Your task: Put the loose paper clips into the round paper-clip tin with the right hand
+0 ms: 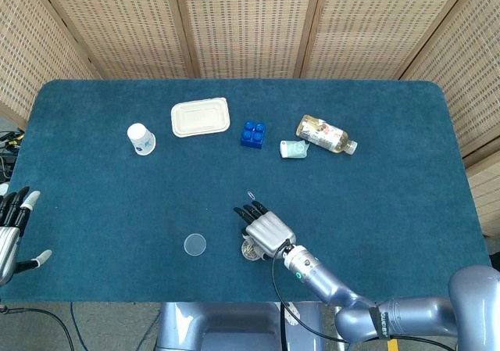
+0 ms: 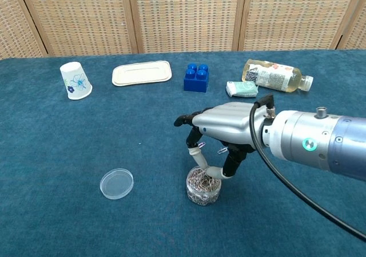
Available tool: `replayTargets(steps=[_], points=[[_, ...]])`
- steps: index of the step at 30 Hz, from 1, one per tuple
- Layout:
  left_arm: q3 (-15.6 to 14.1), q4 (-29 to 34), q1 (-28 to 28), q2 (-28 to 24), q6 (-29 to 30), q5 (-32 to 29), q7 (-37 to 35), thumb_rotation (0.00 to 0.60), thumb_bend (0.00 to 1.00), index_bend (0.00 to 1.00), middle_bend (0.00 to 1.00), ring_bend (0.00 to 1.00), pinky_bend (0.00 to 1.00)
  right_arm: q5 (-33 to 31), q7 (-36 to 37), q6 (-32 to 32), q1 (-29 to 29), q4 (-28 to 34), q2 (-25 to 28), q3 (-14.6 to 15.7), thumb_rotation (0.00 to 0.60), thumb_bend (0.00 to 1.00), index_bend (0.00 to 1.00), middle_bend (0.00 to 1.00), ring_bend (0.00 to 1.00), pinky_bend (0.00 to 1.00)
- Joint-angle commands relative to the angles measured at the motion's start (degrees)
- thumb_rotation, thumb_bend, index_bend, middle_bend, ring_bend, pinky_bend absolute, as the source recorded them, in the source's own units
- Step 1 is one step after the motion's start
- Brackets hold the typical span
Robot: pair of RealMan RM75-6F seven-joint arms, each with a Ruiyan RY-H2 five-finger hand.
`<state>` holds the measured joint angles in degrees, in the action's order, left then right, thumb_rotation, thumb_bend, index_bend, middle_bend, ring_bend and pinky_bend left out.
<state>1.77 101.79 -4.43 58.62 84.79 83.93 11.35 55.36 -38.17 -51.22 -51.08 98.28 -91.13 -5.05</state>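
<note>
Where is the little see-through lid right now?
The clear lid lies flat on the blue table, near the front edge in the chest view. It is left of the paper-clip tin, apart from it.

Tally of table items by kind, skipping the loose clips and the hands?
Paper cup: 1
White tray: 1
Blue building block: 1
Bottle: 1
Green packet: 1
Clear lid: 1
Paper-clip tin: 1
Total: 7
</note>
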Motion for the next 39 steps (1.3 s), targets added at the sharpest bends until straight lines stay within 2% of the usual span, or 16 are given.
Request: replayTargets(steps=[1, 15, 21, 29, 35, 39], points=[[0.0, 0.0, 0.0, -0.1, 0.0, 0.0, -0.1, 0.6, 0.0, 0.0, 0.0, 0.0, 0.0, -1.0, -0.7, -0.3, -0.6, -0.2, -0.6, 0.1, 0.6, 0.39, 0.7, 0.02, 0.0, 0.0], [0.0, 0.0, 0.0, -0.1, -0.1, 0.1, -0.2, 0.6, 0.0, 0.0, 0.0, 0.0, 0.0, -1.7, -1.4, -1.2, -1.6, -1.0, -2.3, 0.9, 0.6, 0.39, 0.69, 0.02, 0.0, 0.0], [0.0, 0.0, 0.1, -0.2, 0.1, 0.1, -0.4, 0.6, 0.0, 0.0, 0.0, 0.0, 0.0, -1.7, -0.9, -1.1, -1.8, -1.1, -2.2, 1.1, 0.6, 0.31, 0.61, 0.02, 0.0, 0.0], [0.0, 0.0, 0.1, -0.3, 0.2, 0.4, -0.6, 0.6, 0.0, 0.0, 0.0, 0.0, 0.0, -1.2, -0.3, -1.8, -1.8, -0.4, -1.6, 1.0, 0.6, 0.3, 0.56, 0.02, 0.0, 0.0], [0.0, 0.0, 0.2, -0.4, 0.3, 0.5, -0.8, 0.6, 0.0, 0.0, 0.0, 0.0, 0.0, -0.5, 1.4, -3.2, -1.6, 0.7, 0.0, -0.7, 0.6, 0.3, 0.56, 0.02, 0.0, 0.0], [0.0, 0.0, 0.2, -0.4, 0.2, 0.4, -0.9, 0.6, 0.0, 0.0, 0.0, 0.0, 0.0, -1.0, 2.6, -3.6, -1.6, -0.9, 1.4, -2.2, 0.6, 0.3, 0.56, 0.02, 0.0, 0.0]])
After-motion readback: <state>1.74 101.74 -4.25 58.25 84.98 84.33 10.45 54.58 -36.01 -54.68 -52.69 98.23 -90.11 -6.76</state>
